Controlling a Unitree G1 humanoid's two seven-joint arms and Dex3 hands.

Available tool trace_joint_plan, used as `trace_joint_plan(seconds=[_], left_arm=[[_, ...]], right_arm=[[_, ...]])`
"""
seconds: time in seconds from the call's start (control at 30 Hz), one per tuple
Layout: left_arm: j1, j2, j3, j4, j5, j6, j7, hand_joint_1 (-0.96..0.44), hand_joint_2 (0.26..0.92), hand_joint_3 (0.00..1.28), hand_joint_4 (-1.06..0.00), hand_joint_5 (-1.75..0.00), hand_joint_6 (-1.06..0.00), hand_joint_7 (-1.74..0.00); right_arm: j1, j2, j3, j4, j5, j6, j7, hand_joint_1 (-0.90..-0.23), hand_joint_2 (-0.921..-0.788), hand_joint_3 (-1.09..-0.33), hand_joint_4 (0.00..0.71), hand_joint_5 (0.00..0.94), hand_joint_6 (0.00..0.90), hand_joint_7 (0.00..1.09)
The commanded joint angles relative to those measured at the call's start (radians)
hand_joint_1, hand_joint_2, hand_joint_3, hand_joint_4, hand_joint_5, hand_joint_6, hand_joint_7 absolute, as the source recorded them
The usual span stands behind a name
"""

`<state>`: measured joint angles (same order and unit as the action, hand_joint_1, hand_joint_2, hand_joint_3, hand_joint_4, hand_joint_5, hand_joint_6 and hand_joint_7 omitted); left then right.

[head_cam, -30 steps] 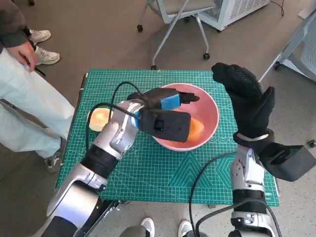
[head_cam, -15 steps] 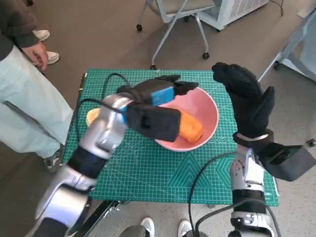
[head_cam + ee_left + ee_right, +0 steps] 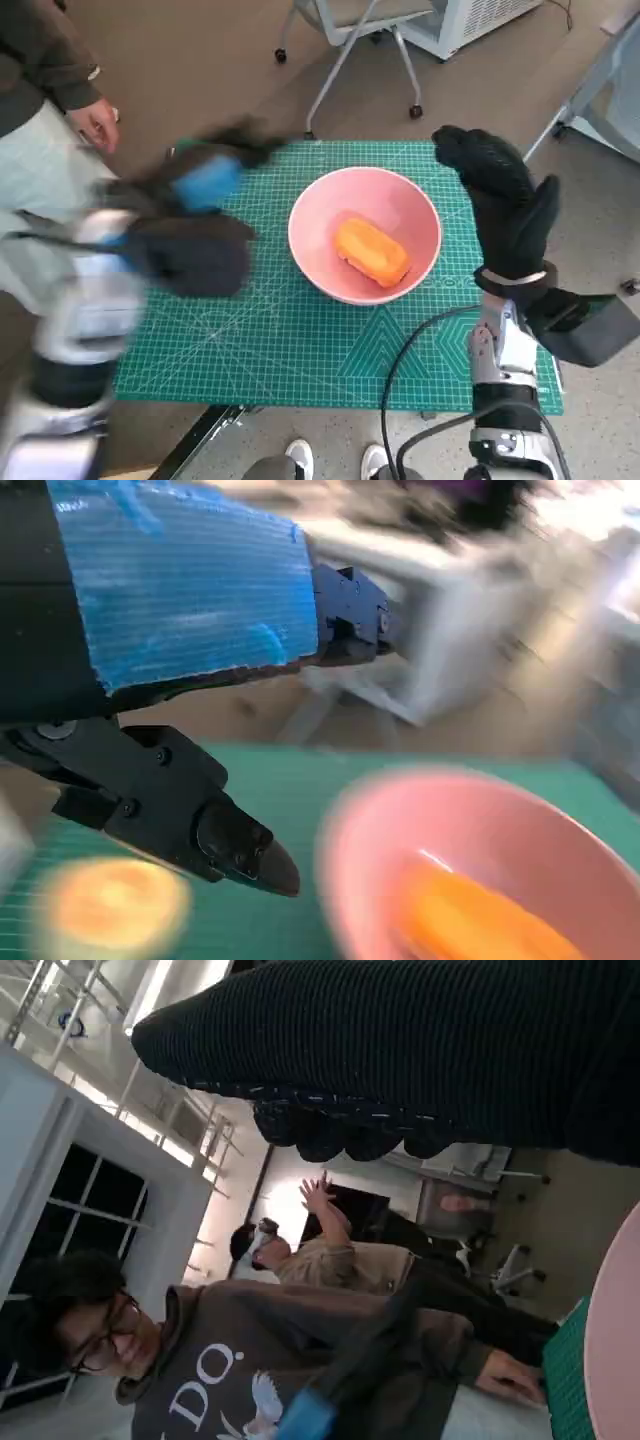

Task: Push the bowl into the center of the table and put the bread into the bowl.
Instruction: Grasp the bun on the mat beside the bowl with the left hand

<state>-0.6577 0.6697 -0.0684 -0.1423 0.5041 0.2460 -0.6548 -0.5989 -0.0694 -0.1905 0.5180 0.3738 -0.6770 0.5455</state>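
Right hand: the gloved right hand (image 3: 505,205) stands upright over the right edge of the table (image 3: 300,350), palm side toward the bowl, fingers spread and holding nothing; it is apart from the bowl's rim.
Left hand: the left hand (image 3: 205,180) hangs over the left edge near the far left corner, blurred in the head view; the left wrist view shows its fingers (image 3: 235,840) apart with nothing between them, so it appears open and empty.
Bowl: the pink bowl (image 3: 415,215) sits upright on the green mat, about mid-table, slightly toward the far edge.
Bread: the orange bread (image 3: 372,251) lies in the bottom of the bowl, its long axis running diagonally from the far left to the near right corner; it touches neither hand.
Head view only: the whole mat and both forearms.
Left wrist view only: a round yellowish object (image 3: 110,905) on the mat beside the bowl, too blurred to identify; the head view hides it behind the left arm.
Right wrist view only: two people (image 3: 300,1355) beyond the table, and a sliver of the bowl's rim.
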Motion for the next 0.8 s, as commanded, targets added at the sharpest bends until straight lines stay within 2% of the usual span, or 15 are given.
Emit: trace_joint_plan(seconds=[0.03, 0.3, 0.57, 0.8], left_arm=[[0.059, 0.046, 0.043, -0.052, -0.015, 0.025, -0.005, -0.21, 0.715, 0.0, 0.0, 0.0, -0.22, -0.02], [0.115, 0.112, 0.058, -0.087, -0.017, 0.068, -0.043, -0.1, 0.706, 0.0, -0.02, 0.0, -0.21, -0.01], [0.12, 0.122, 0.053, -0.093, -0.025, 0.076, -0.043, -0.07, 0.706, 0.0, -0.02, 0.0, -0.21, 0.0], [0.11, 0.091, -0.019, 0.016, -0.003, 0.071, -0.027, 0.04, 0.713, 0.0, -0.06, -0.01, -0.21, 0.0]], right_arm=[[0.02, 0.006, 0.005, 0.009, 0.003, 0.004, 0.006, -0.658, -0.921, -0.678, 0.189, 0.0, 0.081, 0.52], [0.01, 0.008, 0.007, 0.027, 0.007, 0.002, 0.015, -0.651, -0.921, -0.682, 0.187, 0.0, 0.079, 0.52], [0.009, 0.006, 0.006, 0.032, 0.009, 0.0, 0.019, -0.652, -0.921, -0.683, 0.187, 0.0, 0.077, 0.52], [-0.007, 0.005, 0.009, 0.048, 0.023, 0.022, 0.039, -0.662, -0.921, -0.684, 0.19, 0.001, 0.079, 0.52]])
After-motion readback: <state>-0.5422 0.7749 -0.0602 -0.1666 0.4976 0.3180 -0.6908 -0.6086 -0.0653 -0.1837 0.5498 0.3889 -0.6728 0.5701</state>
